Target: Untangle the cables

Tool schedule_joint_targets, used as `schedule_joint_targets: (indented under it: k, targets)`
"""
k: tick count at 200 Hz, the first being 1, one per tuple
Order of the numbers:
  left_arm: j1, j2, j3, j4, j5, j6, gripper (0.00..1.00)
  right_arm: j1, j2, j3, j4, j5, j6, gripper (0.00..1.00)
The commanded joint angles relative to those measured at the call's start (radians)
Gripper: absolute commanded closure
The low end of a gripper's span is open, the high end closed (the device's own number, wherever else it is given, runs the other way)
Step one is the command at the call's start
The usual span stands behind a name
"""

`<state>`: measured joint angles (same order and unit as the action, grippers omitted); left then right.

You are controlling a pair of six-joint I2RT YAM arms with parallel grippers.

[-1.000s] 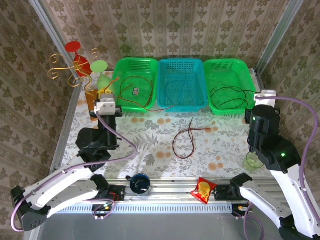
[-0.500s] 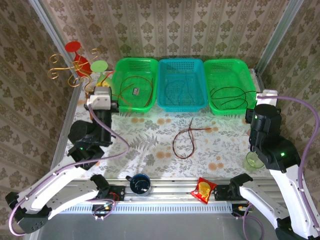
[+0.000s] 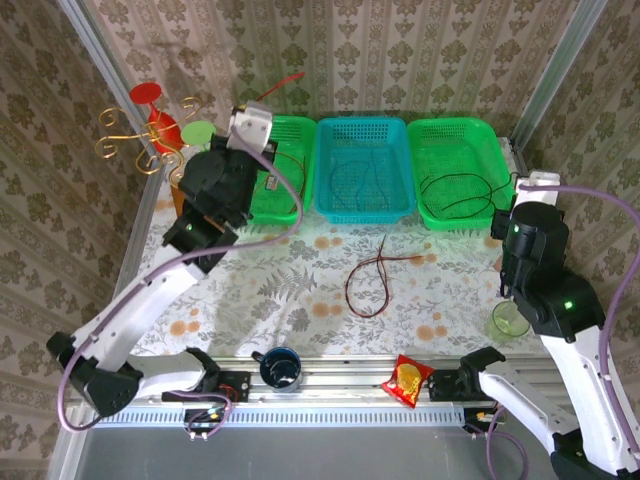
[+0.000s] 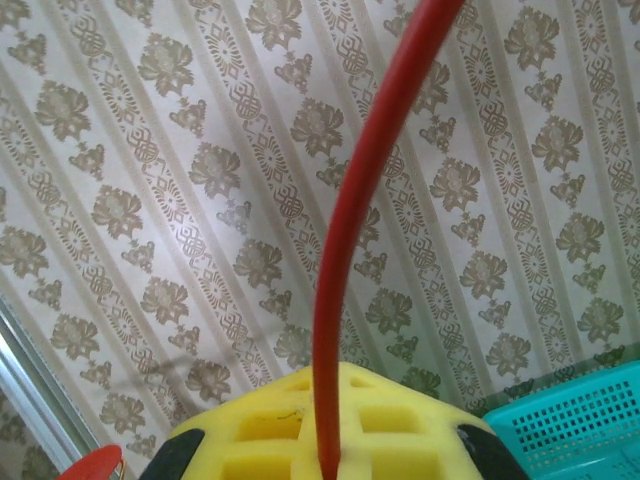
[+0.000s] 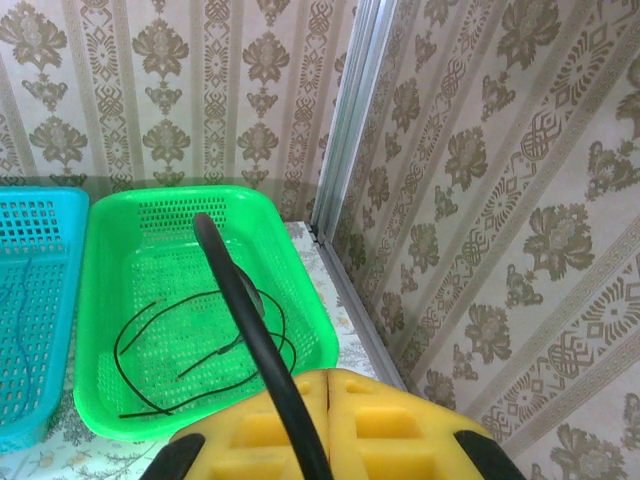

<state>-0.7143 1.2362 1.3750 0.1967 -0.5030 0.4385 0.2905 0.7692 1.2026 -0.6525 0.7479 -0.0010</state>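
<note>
Built from glossy white link shells (image 3: 140,312) joined by bulky black joint housings (image 3: 222,185). Trails a thick purple hose (image 3: 255,241) along each arm. Carries a white block (image 3: 250,122) at each wrist. Glows green at a small light (image 3: 566,307) on the right arm's (image 3: 588,372) black housing. Faces the left end effector (image 4: 325,415) and right end effector (image 5: 327,410) with yellow pads (image 4: 260,435) moulded in square recesses, black at the outer edges.

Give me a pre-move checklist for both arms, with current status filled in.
1. Left gripper shut on thin red cable: ok.
2. Right gripper shut on thin black cable: ok.
3. Red cable's lower end clear of left green plastic basket: cannot tell.
4. Held black cable free of black loop in right green plastic basket: cannot tell.
5. Loose cables on flowered table separated: not ok, they cross.
</note>
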Motion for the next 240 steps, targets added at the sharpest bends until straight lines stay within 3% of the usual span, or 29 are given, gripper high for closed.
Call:
schedule_joint_targets:
  k: [1,58,87,157,199,234,240]
  targets:
    - [0.052,0.068,0.11,-0.064,0.067,-0.012,1.0,-0.006,0.039,0.045,0.045,-0.002,-0.017,1.0]
    - [0.208,0.272,0.262,-0.137,0.143,-0.024,1.0,-0.015,0.179,0.155,0.074,-0.047,-0.035,1.0]
    - [0.251,0.401,0.288,-0.211,0.126,-0.022,1.0,-0.026,0.216,0.193,0.082,-0.06,-0.048,1.0]
    - [0.337,0.809,0.51,-0.748,0.337,-0.345,1.0,-0.037,0.239,0.219,0.059,-0.103,-0.033,1.0]
    - [0.336,1.089,0.807,-1.086,0.319,-0.397,1.0,-0.036,0.231,0.215,0.047,-0.117,-0.021,1.0]
    - [0.346,1.191,0.921,-1.176,0.363,-0.443,1.0,-0.037,0.245,0.227,0.016,-0.12,-0.011,1.0]
    - [0.346,1.183,0.919,-1.168,0.359,-0.452,0.95,-0.037,0.245,0.226,0.014,-0.121,-0.012,1.0]
